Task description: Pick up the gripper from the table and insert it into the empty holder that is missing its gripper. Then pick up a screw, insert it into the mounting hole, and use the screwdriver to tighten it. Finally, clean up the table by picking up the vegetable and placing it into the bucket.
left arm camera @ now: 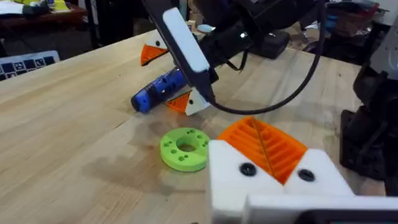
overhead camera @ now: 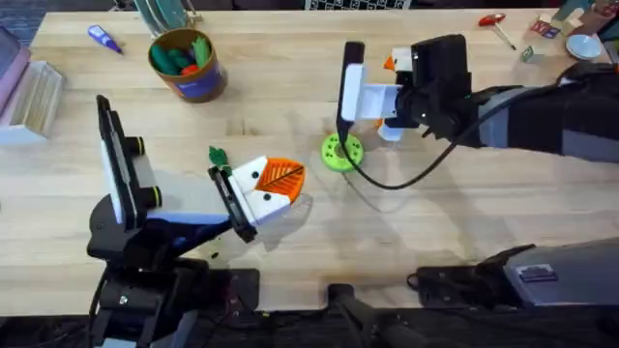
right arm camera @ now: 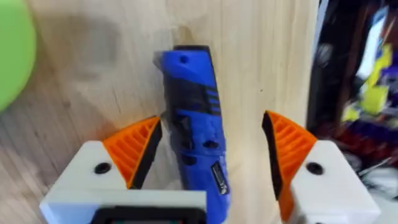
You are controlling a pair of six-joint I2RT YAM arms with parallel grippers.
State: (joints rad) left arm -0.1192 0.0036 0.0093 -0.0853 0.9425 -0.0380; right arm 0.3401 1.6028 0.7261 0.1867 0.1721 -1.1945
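My right gripper (overhead camera: 390,97) (right arm camera: 208,149) is open and low over the table. Its orange ribbed pads (right arm camera: 134,149) straddle the blue screwdriver (right arm camera: 196,143) (left arm camera: 158,90), which lies flat on the wood, close to one pad and apart from the other. My left gripper (overhead camera: 276,184) (left arm camera: 264,146) is shut, its orange pads pressed together between white holders (left arm camera: 239,177) with dark screws in them. The small dark-green vegetable (overhead camera: 217,155) lies just behind the left gripper. The brown bucket (overhead camera: 198,89) stands at the back left with toy vegetables inside. A loose gripper piece and a loose screw are out of view.
A bright green holed disc (overhead camera: 341,152) (left arm camera: 185,148) lies between the two grippers. A black cable (overhead camera: 387,181) loops over the table from the right arm. A small blue-purple pen (overhead camera: 104,39) is at the back left, a red-handled tool (overhead camera: 495,24) at the back right.
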